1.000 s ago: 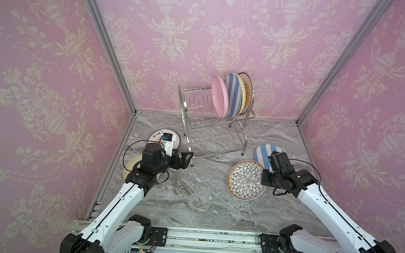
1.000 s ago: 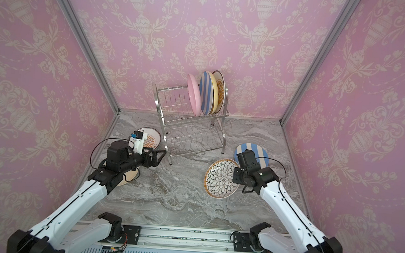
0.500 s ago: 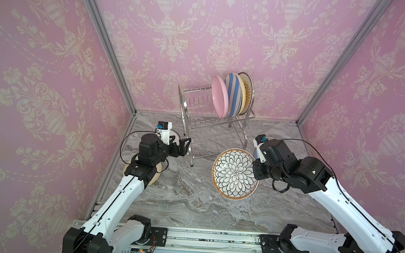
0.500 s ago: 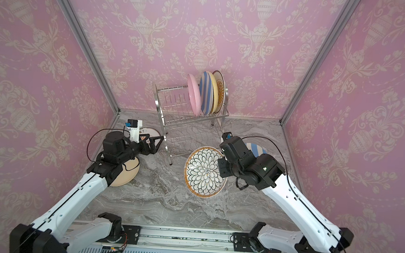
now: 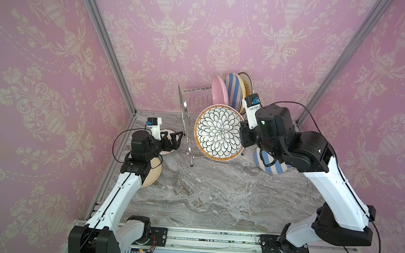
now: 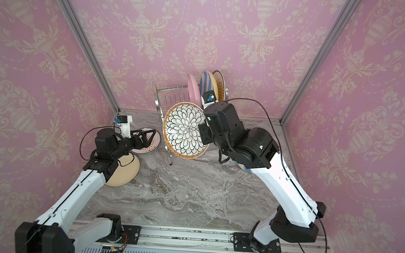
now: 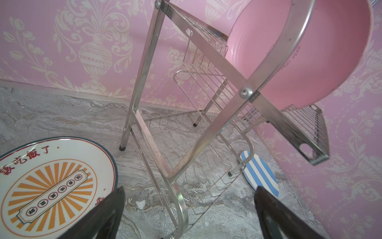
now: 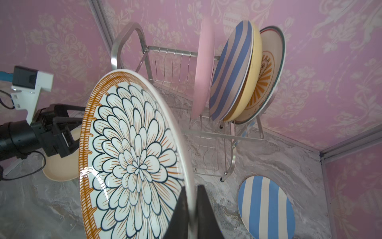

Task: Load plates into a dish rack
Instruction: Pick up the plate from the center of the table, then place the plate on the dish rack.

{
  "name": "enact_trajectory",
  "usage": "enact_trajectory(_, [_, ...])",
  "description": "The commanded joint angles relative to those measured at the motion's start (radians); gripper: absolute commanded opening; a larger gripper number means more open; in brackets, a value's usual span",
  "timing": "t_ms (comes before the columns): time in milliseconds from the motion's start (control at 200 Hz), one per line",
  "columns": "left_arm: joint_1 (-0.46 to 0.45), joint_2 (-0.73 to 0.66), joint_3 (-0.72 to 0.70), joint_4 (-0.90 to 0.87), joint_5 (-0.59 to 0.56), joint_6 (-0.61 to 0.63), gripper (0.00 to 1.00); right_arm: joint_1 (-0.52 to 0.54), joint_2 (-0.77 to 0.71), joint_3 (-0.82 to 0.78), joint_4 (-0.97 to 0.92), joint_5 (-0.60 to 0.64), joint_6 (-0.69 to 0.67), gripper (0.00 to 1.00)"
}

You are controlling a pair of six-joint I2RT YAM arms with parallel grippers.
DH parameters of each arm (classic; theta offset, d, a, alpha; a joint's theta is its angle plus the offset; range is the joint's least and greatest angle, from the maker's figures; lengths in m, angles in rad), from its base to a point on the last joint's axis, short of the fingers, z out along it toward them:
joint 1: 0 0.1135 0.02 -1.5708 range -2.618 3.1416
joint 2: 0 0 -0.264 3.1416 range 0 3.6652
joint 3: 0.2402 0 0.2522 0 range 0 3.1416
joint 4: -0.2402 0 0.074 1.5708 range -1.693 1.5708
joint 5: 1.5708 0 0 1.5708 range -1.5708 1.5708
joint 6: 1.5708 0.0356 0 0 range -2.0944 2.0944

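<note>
My right gripper [image 8: 191, 187] is shut on the rim of the black-petal plate [image 5: 219, 132], holding it on edge in the air in front of the dish rack [image 5: 193, 102]. The rack's upper shelf carries a pink plate [image 5: 218, 91], a blue-striped plate [image 5: 233, 90], a yellow plate [image 5: 242, 90] and a sunburst plate [image 5: 248, 82], all upright at its right end. My left gripper [image 7: 189, 189] is open and empty at the rack's left end. The arched frame [image 7: 179, 202] shows between its fingers; I cannot tell if they touch.
On the marble table lie a sunburst plate [image 7: 51, 175] under my left gripper, a cream plate [image 6: 125, 170] beneath the left arm, and a blue-striped plate [image 8: 266, 207] by the rack's right leg. The slots at the left of the upper shelf [image 8: 171, 55] hold nothing. Pink walls close three sides.
My right arm has lifted the black-petal plate off the table, tipped it on edge and carried it up to the rack. The left gripper has risen and moved slightly away from the rack's left end.
</note>
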Motion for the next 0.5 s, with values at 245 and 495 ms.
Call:
enact_trajectory(245, [0.002,-0.033,-0.013,0.016,0.048,-0.034,0.99,0.066,0.24,0.159,0.723,0.484,-0.415,0.0])
enact_trajectory(495, [-0.023,-0.032,-0.07,0.138,0.103,-0.056,0.99,0.073,0.429,0.223,1.279,0.622,-0.924,0.0])
